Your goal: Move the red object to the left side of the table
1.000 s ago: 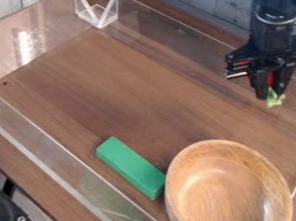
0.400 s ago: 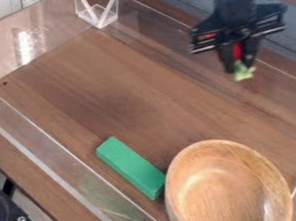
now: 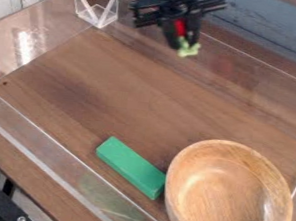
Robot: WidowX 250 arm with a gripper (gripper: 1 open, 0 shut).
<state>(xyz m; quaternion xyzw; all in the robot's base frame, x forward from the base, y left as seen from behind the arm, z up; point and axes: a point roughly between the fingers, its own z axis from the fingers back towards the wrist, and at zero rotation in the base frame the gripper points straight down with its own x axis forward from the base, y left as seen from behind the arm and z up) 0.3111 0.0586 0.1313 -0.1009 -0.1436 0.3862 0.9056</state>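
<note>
Red object (image 3: 181, 31) is hanging pinched in my gripper (image 3: 182, 38), above the table (image 3: 139, 91) near its far wall. I am judging the lift done; placing it left remains.

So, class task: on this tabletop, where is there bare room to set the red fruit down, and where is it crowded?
The hand holds the red object above the far edge. Bare wood spreads across the table from the far wall to the near-left wall. The near-right corner is crowded: the wooden bowl fills it, with the green block close beside it.
</note>
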